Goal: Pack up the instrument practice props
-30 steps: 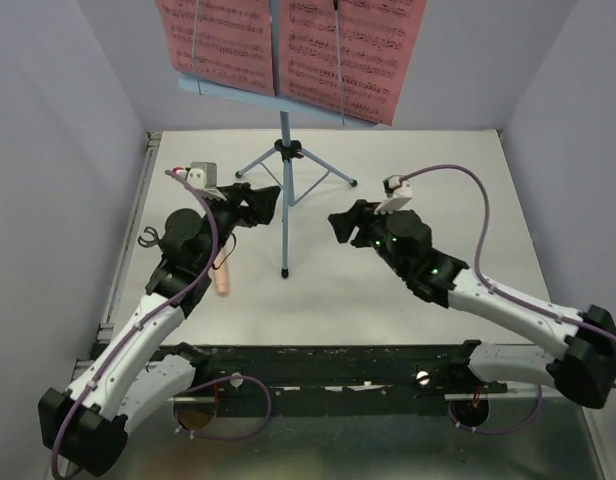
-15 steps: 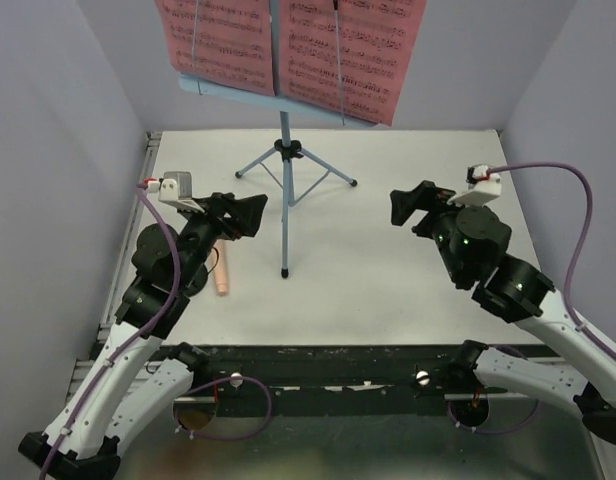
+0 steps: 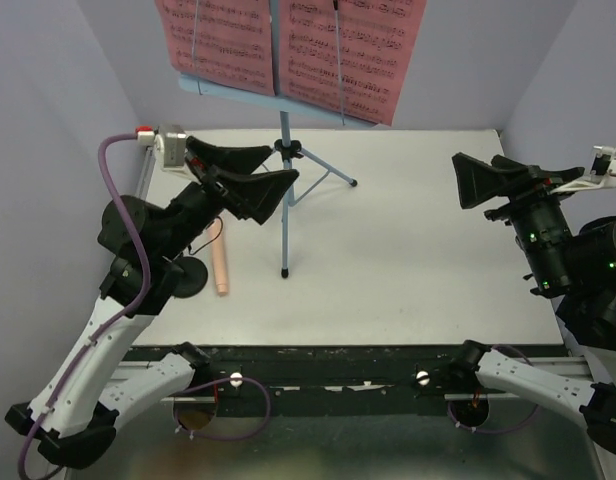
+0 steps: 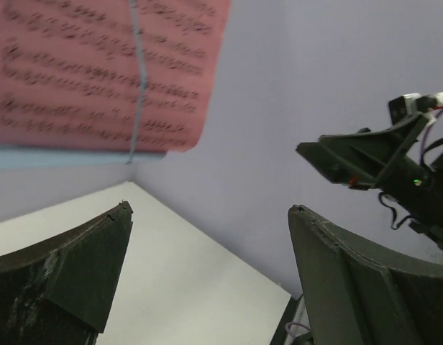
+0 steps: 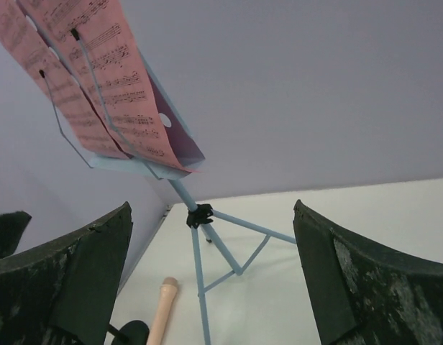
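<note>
We record the left gripper (image 3: 283, 163) and right gripper (image 3: 478, 176) both released, jaws spread fully wide — neither holds nor touches anything; the left hangs near the music stand (image 3: 285, 205).

The pink pages (image 3: 348, 50) look like matt paper. The light-blue stand (image 3: 285, 235) looks smooth, the beige microphone (image 3: 221, 270) plastic, the table (image 3: 418, 260) matt white.
</note>
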Motion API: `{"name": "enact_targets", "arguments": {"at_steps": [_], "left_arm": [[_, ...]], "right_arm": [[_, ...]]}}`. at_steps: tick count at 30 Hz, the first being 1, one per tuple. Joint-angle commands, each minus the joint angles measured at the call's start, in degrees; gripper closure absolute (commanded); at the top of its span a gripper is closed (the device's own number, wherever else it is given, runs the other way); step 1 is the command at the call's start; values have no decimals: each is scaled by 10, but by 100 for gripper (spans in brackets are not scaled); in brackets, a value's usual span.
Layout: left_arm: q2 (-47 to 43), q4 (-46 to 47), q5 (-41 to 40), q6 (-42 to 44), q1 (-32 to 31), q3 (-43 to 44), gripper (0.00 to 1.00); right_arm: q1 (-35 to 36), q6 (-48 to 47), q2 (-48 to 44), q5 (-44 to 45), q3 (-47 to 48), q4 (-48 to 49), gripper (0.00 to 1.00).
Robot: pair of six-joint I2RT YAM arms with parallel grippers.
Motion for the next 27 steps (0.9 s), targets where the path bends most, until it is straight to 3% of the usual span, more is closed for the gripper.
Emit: {"name": "enact_targets", "arguments": {"at_steps": [1,6,10,16,17,18,20,21,25,27], "left_arm": [[73,-70,-12,95,-85,133,1],[143,-81,-34,107,-98,211,2],[185,-92,-50,100,-103,268,6],[193,-71,-82,85,-103,274,8],[200,-72,-83,83,-103,279,9],[205,-77,-82,80,-103,288,9],[212,-82,-81,73,-103,295,10],[215,-82,-82,72,-103,295,10],[216,-76,-93,79,-104,296,10],[226,-75,-94,79,-103,306,10]], "right_arm": [[-1,-61,-10,-66,-32,80,0],[-1,-54,43,-118,34,19,9],[0,-50,68,-133,27,48,13],[-1,-76,105,-148,50,81,16],[0,-84,114,-151,58,81,21],[-1,-89,121,-153,63,81,33],[-1,-98,125,-155,69,82,77],[-1,-100,126,-155,71,82,86],[-1,-113,132,-155,87,74,84],[-1,-123,145,-159,102,62,60]]}}
